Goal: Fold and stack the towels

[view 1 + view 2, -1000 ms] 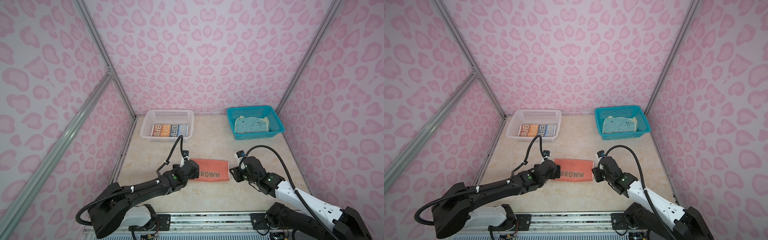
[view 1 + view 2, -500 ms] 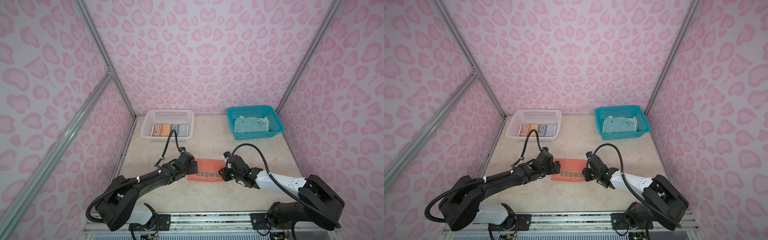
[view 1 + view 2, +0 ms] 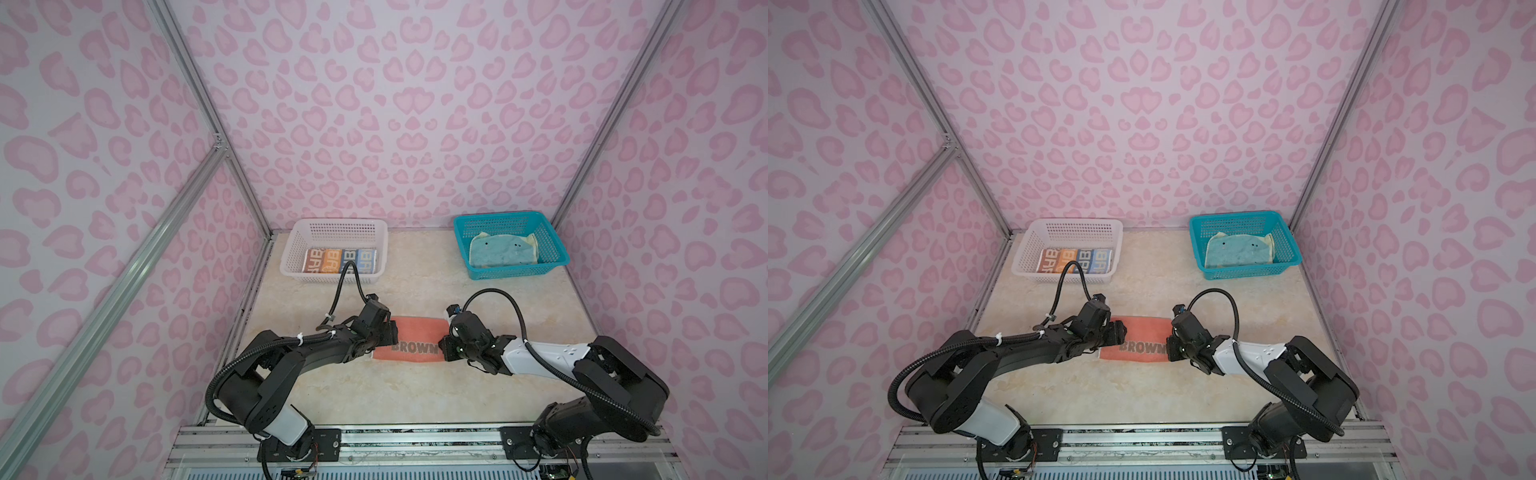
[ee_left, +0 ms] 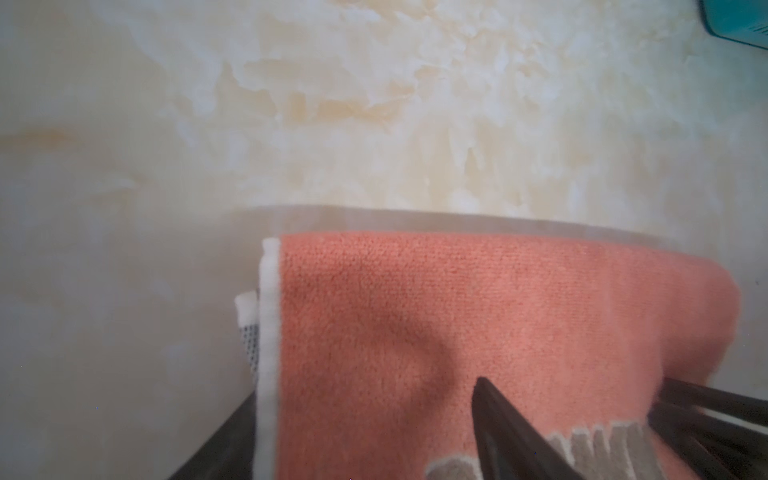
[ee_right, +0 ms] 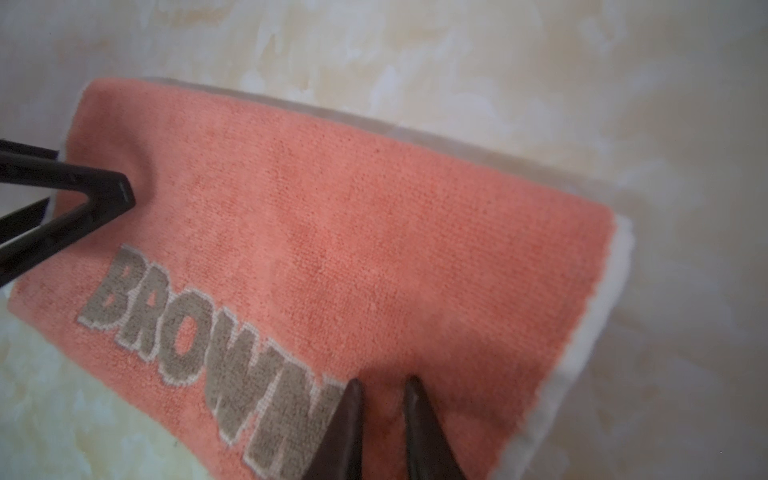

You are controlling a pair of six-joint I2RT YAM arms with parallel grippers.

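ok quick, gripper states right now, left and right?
Left gripper: open, jaws astride the white-edged end of the orange towel, not clamped.
Right gripper: shut on the orange towel, pinching a fold beside the lettering.

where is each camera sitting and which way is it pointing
Both top views: high above the robot's base, facing forward and down; left arm and right arm show, flanking the orange towel.
Left wrist: on the left arm, close over the towel's white-edged end; left end effector shows.
Right wrist: on the right arm, over the BROWN lettering; right end effector shows.
Shared: both wrist views see that towel.
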